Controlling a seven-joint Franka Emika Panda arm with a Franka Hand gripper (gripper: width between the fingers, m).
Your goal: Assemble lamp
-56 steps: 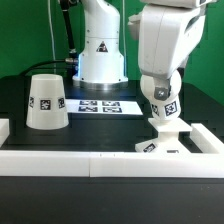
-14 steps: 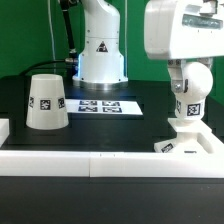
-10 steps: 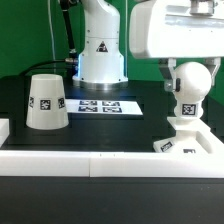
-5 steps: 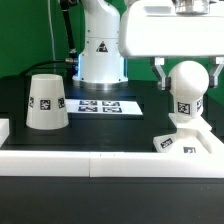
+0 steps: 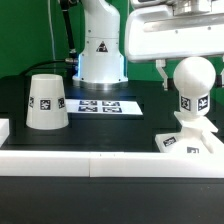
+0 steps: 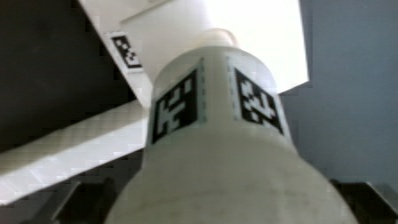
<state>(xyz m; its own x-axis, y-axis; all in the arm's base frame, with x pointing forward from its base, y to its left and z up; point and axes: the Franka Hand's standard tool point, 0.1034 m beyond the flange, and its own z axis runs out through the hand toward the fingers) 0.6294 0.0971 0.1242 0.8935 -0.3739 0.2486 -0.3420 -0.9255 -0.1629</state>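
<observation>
While the black desk (image 5: 110, 130) carries all parts, the shade (image 5: 45, 102) sits mouth-down at the exterior view's left, well apart, probably for a later step. The square base (image 5: 205, 138) at the right bears the bulb (image 5: 192, 82) upright. The fingers (image 5: 160, 68) are closed on the bulb's top and hold it.

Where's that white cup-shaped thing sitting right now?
The shade stands on the black table at the exterior view's left, just beside the marker board, well apart from the bulb at the right.
</observation>
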